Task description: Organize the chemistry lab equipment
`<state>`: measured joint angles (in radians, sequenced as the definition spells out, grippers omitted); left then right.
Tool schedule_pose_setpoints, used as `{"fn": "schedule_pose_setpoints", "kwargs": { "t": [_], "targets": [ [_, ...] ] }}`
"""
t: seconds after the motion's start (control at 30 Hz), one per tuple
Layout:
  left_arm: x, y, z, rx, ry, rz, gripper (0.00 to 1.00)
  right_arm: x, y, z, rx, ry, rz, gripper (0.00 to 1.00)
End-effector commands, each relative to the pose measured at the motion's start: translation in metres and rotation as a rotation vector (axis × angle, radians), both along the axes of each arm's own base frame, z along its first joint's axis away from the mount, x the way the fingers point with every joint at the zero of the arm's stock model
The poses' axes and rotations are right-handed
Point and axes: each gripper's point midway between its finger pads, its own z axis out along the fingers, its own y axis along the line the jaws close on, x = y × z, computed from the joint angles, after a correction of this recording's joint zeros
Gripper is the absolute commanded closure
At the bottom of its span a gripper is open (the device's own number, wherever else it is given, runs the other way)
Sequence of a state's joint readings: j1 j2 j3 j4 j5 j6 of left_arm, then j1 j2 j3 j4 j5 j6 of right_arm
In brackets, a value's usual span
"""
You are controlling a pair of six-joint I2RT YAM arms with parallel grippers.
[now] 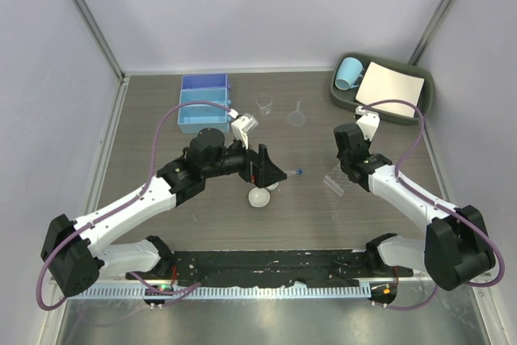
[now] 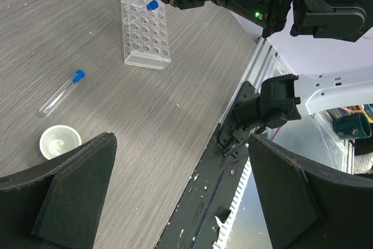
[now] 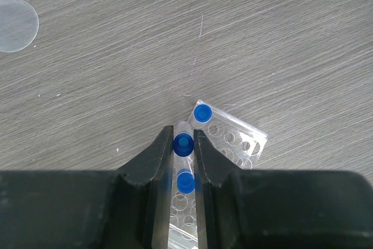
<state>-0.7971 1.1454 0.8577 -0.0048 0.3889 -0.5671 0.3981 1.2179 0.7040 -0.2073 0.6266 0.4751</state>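
Right wrist: right hand (image 3: 183,139) clamped on a blue-capped tube (image 3: 183,144), rack (image 3: 239,139) just below it
Left hand (image 2: 180,193): fingers wide apart, holding nothing
Risk: if the tube misses its hole, it'll probably jam and tip the rack

Your table (image 1: 315,224) shows a matt grey wood-grain finish; the tube rack (image 2: 145,33) is clear, glossy plastic (its walls catch the light), the small dish (image 2: 59,142) smooth white, the left gripper (image 2: 180,161) has matt black, scuffed fingers (image 2: 70,190).

Left tool (image 2: 182,144) spread wide, angled low; right tool (image 3: 183,135) pinched narrow, pointing down.
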Motion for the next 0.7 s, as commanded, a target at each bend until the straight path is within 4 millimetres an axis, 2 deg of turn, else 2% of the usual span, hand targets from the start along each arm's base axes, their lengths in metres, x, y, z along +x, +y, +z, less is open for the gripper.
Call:
{"fn": "schedule_pose_setpoints", "kwargs": {
  "t": [0.0, 0.23, 0.67],
  "targets": [
    [-0.0008, -0.0007, 0.0157, -0.041, -0.053, -0.017, 0.00, -0.0040, -0.0001, -0.0041, -0.004, 0.005, -0.011, 0.99],
    [-0.0010, -0.0005, 0.0155, -0.043, -0.053, -0.016, 0.00, -0.0098, -0.0012, -0.0059, -0.015, 0.016, -0.014, 0.99],
    [-0.0022, -0.0012, 0.0171, -0.049, -0.050, -0.023, 0.00, -0.0128, -0.0044, 0.0036, -0.018, -0.003, -0.021, 0.99]
  ]
}}
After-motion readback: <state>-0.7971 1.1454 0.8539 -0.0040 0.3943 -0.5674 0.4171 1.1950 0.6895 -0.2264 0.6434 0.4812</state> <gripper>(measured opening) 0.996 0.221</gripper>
